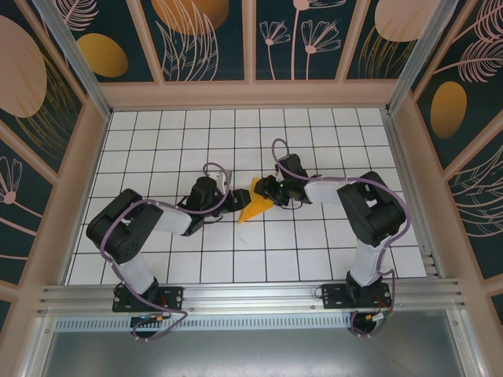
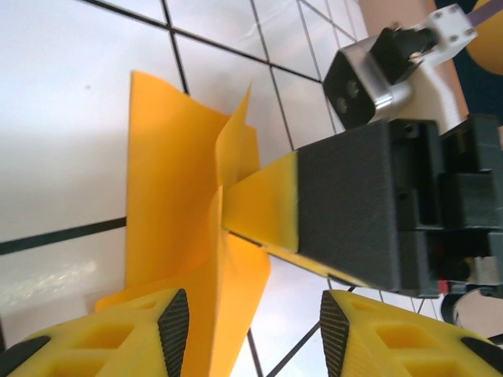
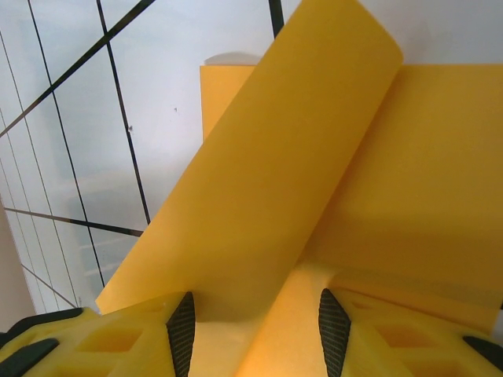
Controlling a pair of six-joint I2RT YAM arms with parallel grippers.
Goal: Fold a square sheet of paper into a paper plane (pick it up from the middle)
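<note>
White squares with black lines cover the tabletop (image 1: 157, 259), and dark walls (image 1: 196, 31) with orange ovals stand around it. Near the middle of the tabletop is the orange-yellow sheet of paper (image 1: 255, 206), partly folded, with flaps standing up. The left gripper (image 1: 233, 201) and the right gripper (image 1: 266, 191) meet at it, one from each side. The left gripper is open. Its fingers (image 2: 174, 330) are apart, and the bottom of the sheet of paper (image 2: 169, 181) hangs between them. The right gripper (image 2: 250, 224) touches a fold. The sheet of paper (image 3: 314, 157) lies between its fingers (image 3: 182, 336), but I cannot tell if they squeeze it.
</note>
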